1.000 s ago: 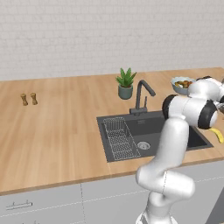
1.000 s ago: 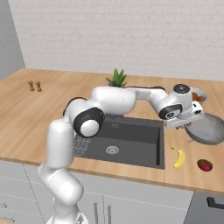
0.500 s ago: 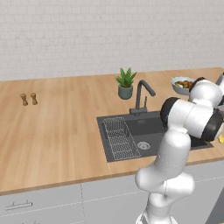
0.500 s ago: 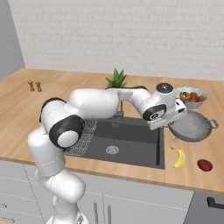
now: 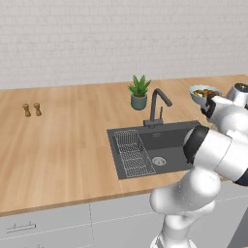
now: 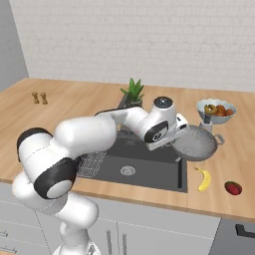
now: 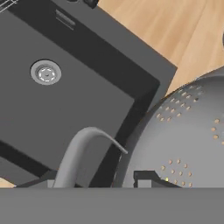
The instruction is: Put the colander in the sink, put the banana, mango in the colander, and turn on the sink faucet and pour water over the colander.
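Note:
My gripper (image 6: 180, 131) is shut on the rim of the colander (image 6: 197, 143), a light-grey perforated bowl held tilted in the air over the right edge of the sink (image 6: 149, 167). In the hand view the colander (image 7: 188, 131) sits at the right with its loop handle (image 7: 81, 151) by a dark fingertip (image 7: 146, 177), and the sink drain (image 7: 46, 73) lies beyond. The banana (image 6: 203, 179) and the mango (image 6: 233, 188) lie on the counter right of the sink. The sink faucet (image 5: 158, 104) stands behind the basin (image 5: 167, 140), with no stream from it.
A wire rack (image 5: 133, 153) fills the sink's left part. A potted plant (image 5: 139, 93) stands behind the faucet. A pale bowl of orange fruit (image 6: 216, 110) is at the back right, close to the colander. Two small shakers (image 5: 32, 110) stand far left.
The arm has swung left with the colander in its grip, from over the counter near the fruit bowl to the sink's right edge. Banana and mango have not moved.

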